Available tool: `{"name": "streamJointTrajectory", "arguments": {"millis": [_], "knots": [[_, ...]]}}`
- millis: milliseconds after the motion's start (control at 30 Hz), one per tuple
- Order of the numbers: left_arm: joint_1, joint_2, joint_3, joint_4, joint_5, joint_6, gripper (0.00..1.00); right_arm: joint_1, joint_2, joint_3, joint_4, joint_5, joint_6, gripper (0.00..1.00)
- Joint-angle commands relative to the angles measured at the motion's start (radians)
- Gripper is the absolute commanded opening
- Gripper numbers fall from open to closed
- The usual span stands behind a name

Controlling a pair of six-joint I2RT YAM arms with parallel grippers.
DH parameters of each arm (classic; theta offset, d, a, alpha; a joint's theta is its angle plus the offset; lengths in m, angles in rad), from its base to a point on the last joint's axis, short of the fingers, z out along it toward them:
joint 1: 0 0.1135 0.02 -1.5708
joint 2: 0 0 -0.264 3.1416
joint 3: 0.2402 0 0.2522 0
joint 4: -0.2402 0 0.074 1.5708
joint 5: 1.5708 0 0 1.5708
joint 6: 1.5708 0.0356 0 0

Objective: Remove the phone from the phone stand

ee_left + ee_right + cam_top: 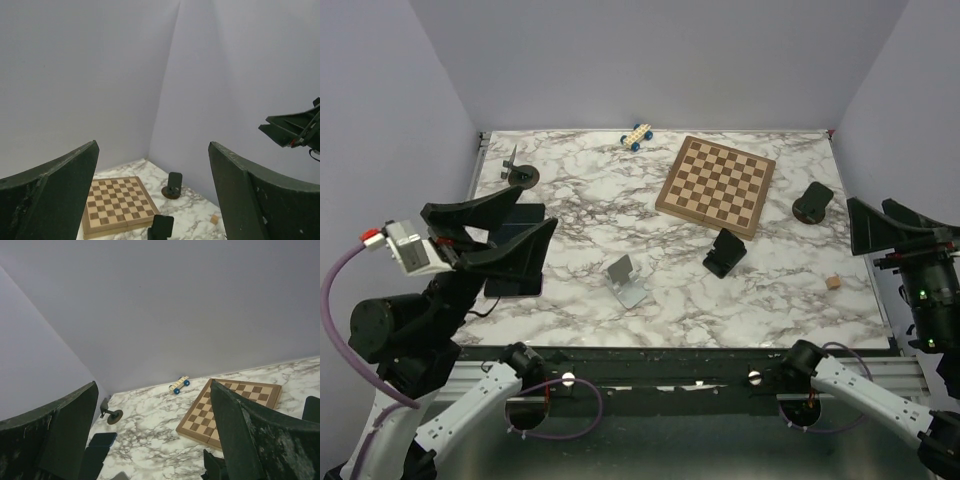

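A dark flat phone (518,287) lies on the marble table at the left, mostly hidden under my raised left gripper (533,214); its far end shows in the right wrist view (102,439). My left gripper (152,145) is open and empty above it. An empty silver phone stand (627,280) stands mid-table. A black wedge stand (724,253) and a black round-base stand (812,203) stand to the right; I cannot tell whether either holds a phone. My right gripper (868,206) is open, empty and held high at the right edge; its own view (153,383) shows nothing between the fingers.
A chessboard (716,185) lies at the back right. A toy car (637,136) sits by the back wall. A small round-base stand (520,176) is at the back left. A small wooden cube (832,283) lies near the right edge.
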Motion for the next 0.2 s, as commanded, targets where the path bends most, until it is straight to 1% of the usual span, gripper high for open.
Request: {"name": "streamJointTrajectory", "arguments": {"millis": [0, 100, 167], "knots": [[-0.005, -0.05, -0.033, 0.063, -0.043, 0.071, 0.99, 0.004, -0.046, -0.072, 0.065, 0.017, -0.035, 1.0], [-0.004, -0.056, -0.043, 0.064, -0.061, 0.077, 0.99, 0.004, -0.065, -0.107, 0.101, 0.05, -0.034, 1.0], [-0.005, -0.049, -0.043, 0.041, -0.06, 0.077, 0.98, 0.004, -0.074, -0.11, 0.106, 0.017, -0.044, 1.0]]}}
